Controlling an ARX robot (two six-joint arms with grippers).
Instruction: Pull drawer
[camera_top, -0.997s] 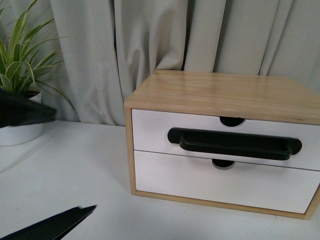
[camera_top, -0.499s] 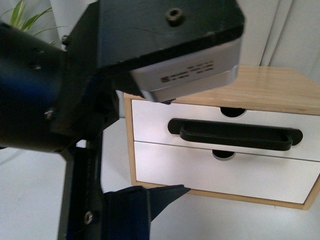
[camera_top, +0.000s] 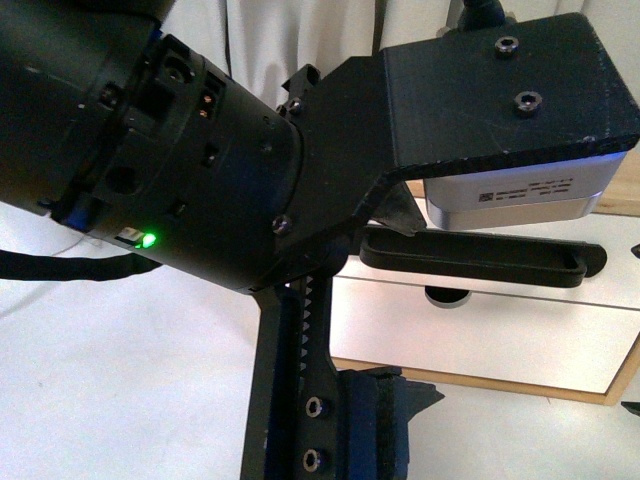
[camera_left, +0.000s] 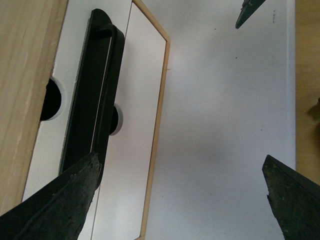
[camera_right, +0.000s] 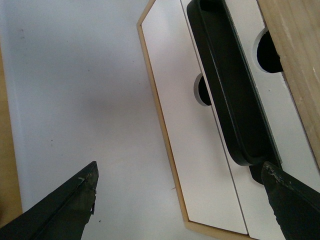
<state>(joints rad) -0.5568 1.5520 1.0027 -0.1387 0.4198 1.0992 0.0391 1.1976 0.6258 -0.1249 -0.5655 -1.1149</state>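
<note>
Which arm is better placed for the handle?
Both about equally: the open left gripper is up at the white-fronted drawer's long black bar handle, one finger beside it; the right gripper is too.

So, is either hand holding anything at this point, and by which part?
Nothing is held. The left hand and the right hand are both wide open, and neither is closed on the black handle of the drawer.

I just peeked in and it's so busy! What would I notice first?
The huge black robot arm with a tiny green light, filling the left and middle of the front view. Behind it, on the right, a long black bar handle sticks out from a white-fronted drawer in a wooden box.
</note>
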